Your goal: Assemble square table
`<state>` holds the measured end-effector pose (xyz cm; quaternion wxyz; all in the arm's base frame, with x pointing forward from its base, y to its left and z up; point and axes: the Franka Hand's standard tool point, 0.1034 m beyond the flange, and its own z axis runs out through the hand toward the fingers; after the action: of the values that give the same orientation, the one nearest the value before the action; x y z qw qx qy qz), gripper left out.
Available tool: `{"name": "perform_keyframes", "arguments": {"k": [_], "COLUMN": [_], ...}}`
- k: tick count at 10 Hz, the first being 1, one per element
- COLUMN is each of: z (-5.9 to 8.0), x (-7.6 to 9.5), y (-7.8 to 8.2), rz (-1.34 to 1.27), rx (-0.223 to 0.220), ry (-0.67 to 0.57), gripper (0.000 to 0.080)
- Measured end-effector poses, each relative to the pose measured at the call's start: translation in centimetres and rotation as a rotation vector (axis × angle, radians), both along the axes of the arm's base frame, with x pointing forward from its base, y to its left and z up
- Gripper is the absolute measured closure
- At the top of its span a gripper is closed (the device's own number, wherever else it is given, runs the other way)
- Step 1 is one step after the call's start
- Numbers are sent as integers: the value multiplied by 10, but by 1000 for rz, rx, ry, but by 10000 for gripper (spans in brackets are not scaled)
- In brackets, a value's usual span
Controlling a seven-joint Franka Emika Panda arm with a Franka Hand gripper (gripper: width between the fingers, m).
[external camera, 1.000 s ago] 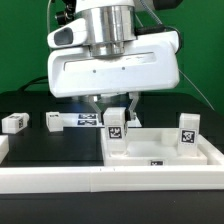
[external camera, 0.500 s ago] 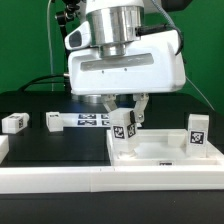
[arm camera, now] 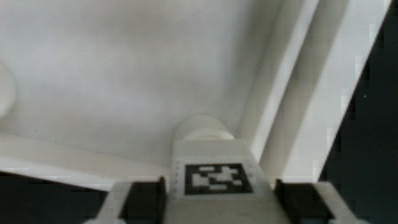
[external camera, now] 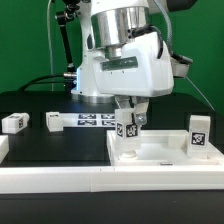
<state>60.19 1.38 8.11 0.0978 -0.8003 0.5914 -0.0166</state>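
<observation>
At the centre of the exterior view, the gripper (external camera: 128, 120) has its jaws partly closed and clamped on an upright leg (external camera: 127, 130). That leg stands in the tabletop (external camera: 165, 160) corner toward the exterior view's left, just beside the raised rim (arm camera: 294, 90).

Judged step: seating this leg. Next it needs turning home without tilt.

Room is tight at the rim. A second leg (external camera: 199, 135) stands well apart, and a third leg (external camera: 53, 121) and fourth leg (external camera: 13, 122) lie far left.

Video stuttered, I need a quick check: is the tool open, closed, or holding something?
Tool: closed on a white tagged leg, held upright at the table slab.
</observation>
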Motion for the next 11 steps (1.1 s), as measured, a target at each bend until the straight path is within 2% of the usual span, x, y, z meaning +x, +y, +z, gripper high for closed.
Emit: {"name": "perform_keyframes", "arguments": {"k": [1,3,4,5,6,7,8,11], "z": [0,0,0,0,0,0,0,0], "x": [0,1,0,0,0,0,0,0], "y": [0,0,0,0,-1,-2,-4,-4], "rz": [-1,-106,-90,-44,3,106,256,465], "rx": [0,30,28,21,14,-4,-29,-61], "ry": [0,9,7,1,-3,-18,-39,-70], "gripper": [509,509,448,312,312,185,161,152]}}
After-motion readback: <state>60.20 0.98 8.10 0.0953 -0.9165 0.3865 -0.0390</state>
